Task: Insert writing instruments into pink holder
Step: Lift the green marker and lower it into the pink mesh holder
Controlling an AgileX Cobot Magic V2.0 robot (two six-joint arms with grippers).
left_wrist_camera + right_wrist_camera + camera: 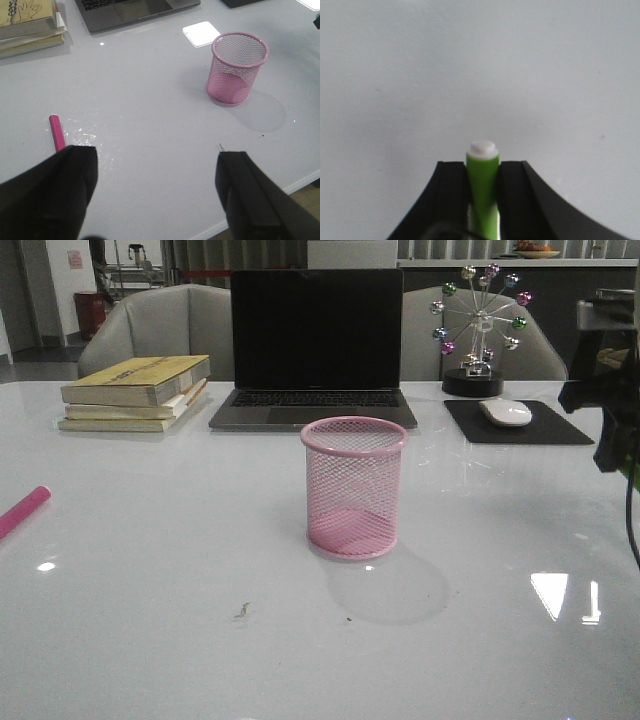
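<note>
1. Two black fingers of the right gripper (482, 172) pinch a smooth lime-green pen (483, 192), its round white end cap poking out just beyond the fingertips, over bare glossy white table (150, 640).
2. Spread wide with nothing between its matte black fingers, the left gripper (157, 192) hangs above the same shiny tabletop.
3. Partly hidden behind the left gripper's near finger lies a slim magenta pen (57, 132), flat on the surface.
4. Well ahead of the left gripper, toward its other finger's side, stands the pink holder (237, 68): an upright wire-mesh cylinder with a solid rim and base, nothing visible inside.
5. Beyond the holder sit a dark laptop (315, 345) and stacked books (135, 392).
</note>
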